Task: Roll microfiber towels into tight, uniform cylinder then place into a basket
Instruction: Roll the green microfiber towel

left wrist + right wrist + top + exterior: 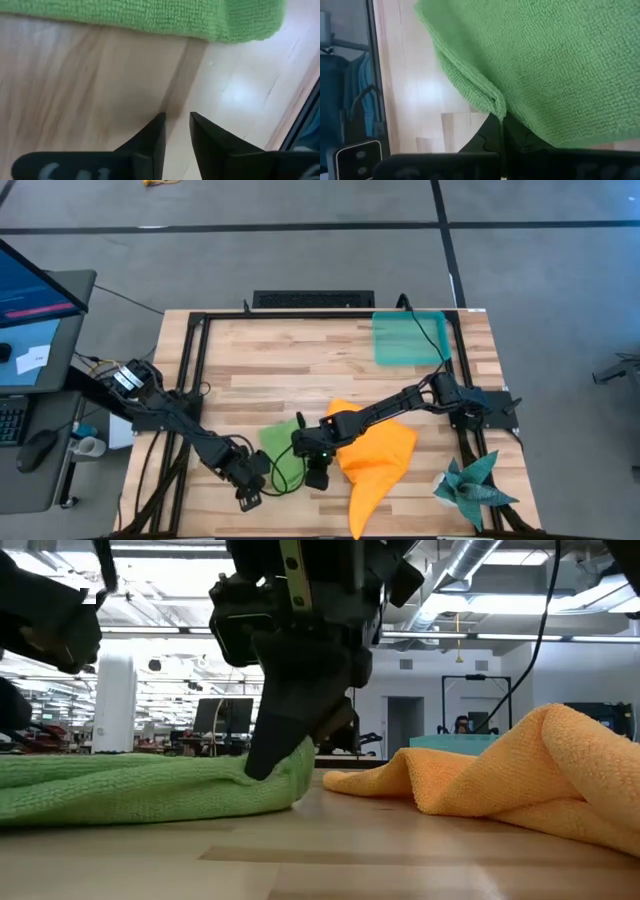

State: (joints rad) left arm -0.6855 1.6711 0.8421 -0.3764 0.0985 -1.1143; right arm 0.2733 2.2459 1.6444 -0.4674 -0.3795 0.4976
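The lime green microfiber towel (281,446) lies bunched on the wooden table near its front edge, left of centre. My right gripper (316,476) is shut on the towel's near right end (300,762). My left gripper (176,116) stands just off the towel's near left side, above bare wood, its fingers a little apart with nothing between them. The orange microfiber towel (377,461) lies crumpled to the right of the green one, with a point reaching the front edge. The teal basket (408,337) sits at the far right. My right gripper pinches a folded edge of the green towel (496,102) between its two fingers, at least two layers thick. The fingers (268,750) slant down onto it from above. The held end is slightly raised; the rest of the towel lies slack on the table.
A dark teal spiky plant stands at the near right corner. A black frame (190,370) runs round the tabletop. Bare wood stretches across the middle and far left of the table. A monitor and a desk (30,330) stand beyond the left edge.
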